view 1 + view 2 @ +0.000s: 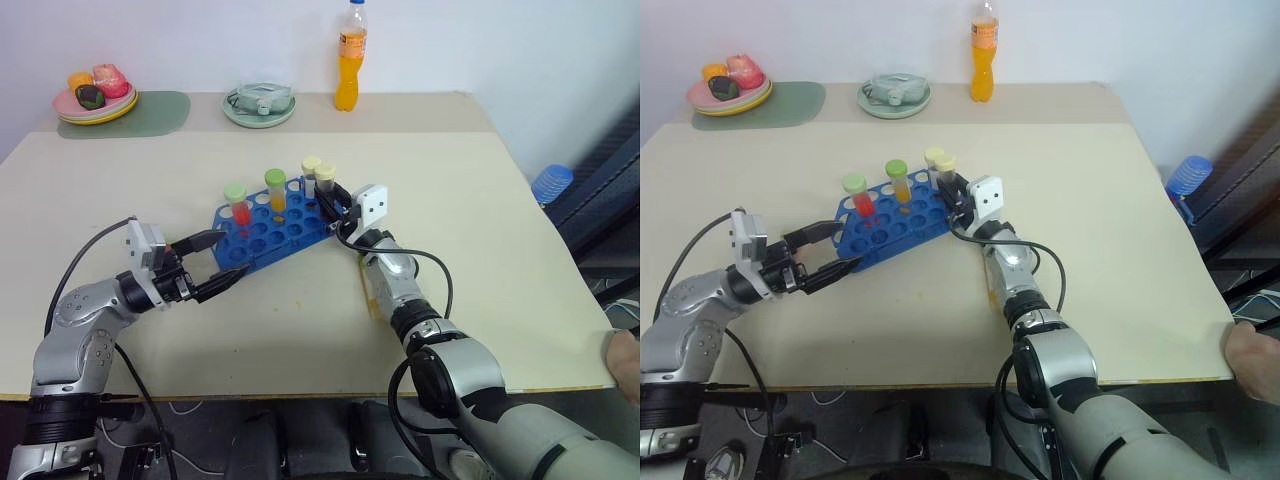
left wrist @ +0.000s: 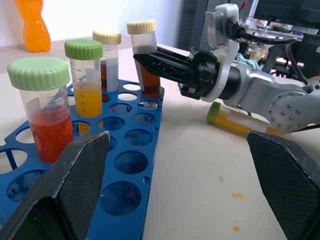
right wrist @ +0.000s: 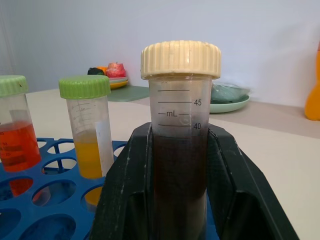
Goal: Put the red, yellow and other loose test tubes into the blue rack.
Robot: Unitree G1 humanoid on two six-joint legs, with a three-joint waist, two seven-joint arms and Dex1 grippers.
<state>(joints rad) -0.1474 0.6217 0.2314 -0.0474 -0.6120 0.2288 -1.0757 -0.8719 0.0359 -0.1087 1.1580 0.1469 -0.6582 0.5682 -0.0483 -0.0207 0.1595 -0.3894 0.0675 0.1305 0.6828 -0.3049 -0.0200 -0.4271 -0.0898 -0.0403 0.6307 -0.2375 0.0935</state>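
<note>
Nearest me, my left gripper [image 1: 220, 262] hangs just off the near end of the blue rack [image 1: 268, 236], its two black fingers spread wide and holding nothing. My right gripper [image 1: 330, 201] is clamped on a cream-capped tube of dark brown liquid [image 3: 180, 135], held upright at the rack's right end; I can't tell whether its foot is seated in a hole. Under my right forearm a loose tube with a green cap [image 2: 235, 121] lies flat on the table, yellow inside, beside the rack and partly screened by the arm.

In the rack stand a green-capped red tube [image 1: 238, 205], a green-capped yellow tube [image 1: 276, 193] and a second cream-capped tube [image 1: 311, 170]; many holes are bare.

The table [image 1: 480, 210] is pale beige. Along its far edge sit a green mat with a plate of fruit [image 1: 96, 95], a pale green dish [image 1: 259, 104] and an orange drink bottle [image 1: 349, 58], all well apart from the rack. Behind is a plain white wall. A blue plastic bottle shows past the right edge, and a person's hand [image 1: 624, 366] at the near right corner.
</note>
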